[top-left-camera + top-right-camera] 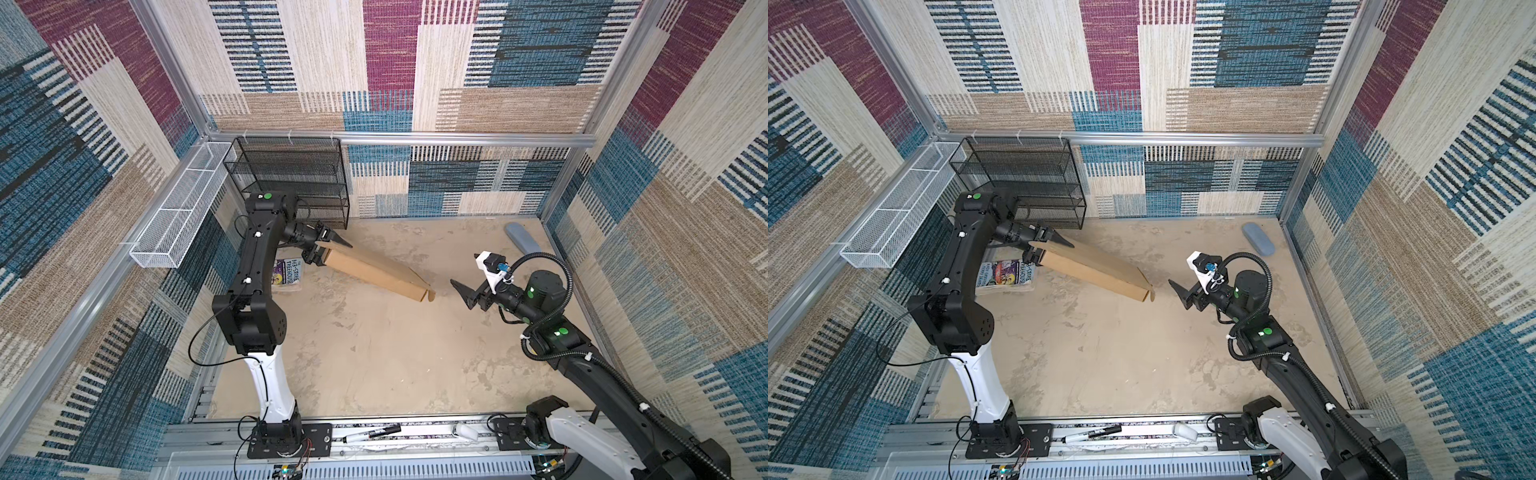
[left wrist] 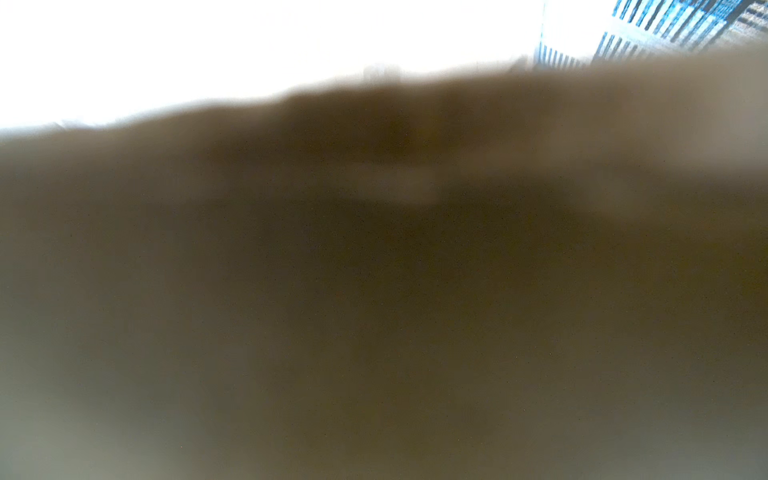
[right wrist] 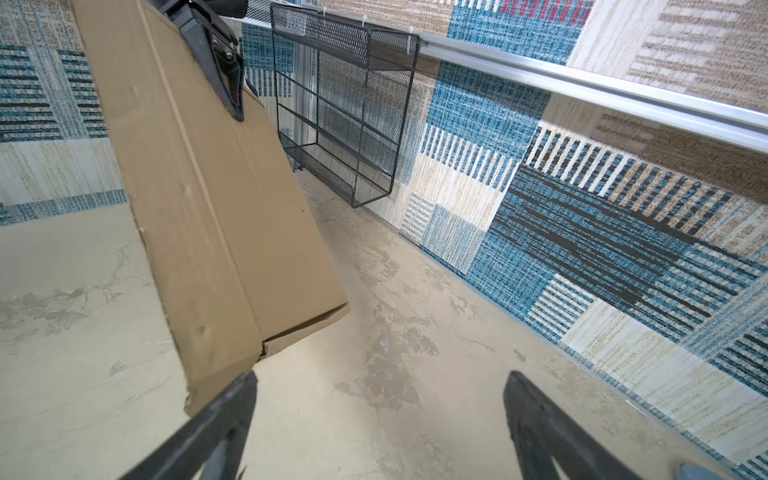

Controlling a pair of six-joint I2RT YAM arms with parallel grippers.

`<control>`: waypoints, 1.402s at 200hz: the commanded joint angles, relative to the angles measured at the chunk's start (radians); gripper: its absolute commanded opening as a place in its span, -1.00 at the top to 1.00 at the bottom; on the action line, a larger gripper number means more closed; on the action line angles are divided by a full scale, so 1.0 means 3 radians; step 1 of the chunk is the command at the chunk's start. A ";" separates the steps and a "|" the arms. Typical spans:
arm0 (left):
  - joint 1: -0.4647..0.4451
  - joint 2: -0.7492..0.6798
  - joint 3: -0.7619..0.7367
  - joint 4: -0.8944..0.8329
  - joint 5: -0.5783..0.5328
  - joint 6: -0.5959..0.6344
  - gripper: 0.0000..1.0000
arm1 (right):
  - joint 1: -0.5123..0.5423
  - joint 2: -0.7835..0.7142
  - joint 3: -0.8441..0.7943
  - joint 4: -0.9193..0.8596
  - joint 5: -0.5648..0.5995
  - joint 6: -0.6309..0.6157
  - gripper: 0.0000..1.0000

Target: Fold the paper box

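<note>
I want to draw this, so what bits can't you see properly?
- Left wrist view: mostly brown blur; the paper box seems to sit against the lens.
- Book: the left arm covers most of it in a top view.
- Right end effector: finger bases cut off by the right wrist view's bottom edge.
- Blue-grey thing at the back: too small to name.

Paper box (image 1: 374,272): plain brown, unprinted. Bench (image 1: 374,365): sandy beige, mottled with grey patches. Walls (image 1: 395,62): woven patchwork of blue, magenta, cream and tan, partly striped. Rack (image 1: 299,178): black mesh. Basket (image 1: 178,216): white mesh. Book (image 1: 289,272): purple cover, pale lettering. Case (image 1: 521,240): grey-blue. Left arm (image 1: 249,266) and right arm (image 1: 582,361): black, white base links, green dots.
</note>
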 commanded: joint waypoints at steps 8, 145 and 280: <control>0.0056 0.0040 -0.0019 -0.0582 0.0227 0.0263 0.81 | 0.0206 0.0008 0.0078 -0.0524 0.0260 -0.0230 -0.85; 0.0109 -0.0105 -0.0325 -0.0585 0.0429 0.0343 0.94 | 0.0720 0.0404 -0.0467 0.0789 0.0324 -0.0490 -0.85; 0.0037 -0.0184 -0.0538 -0.0585 0.0504 0.0302 1.00 | 0.0754 0.0854 -0.0477 0.1630 -0.0646 -0.0500 -0.80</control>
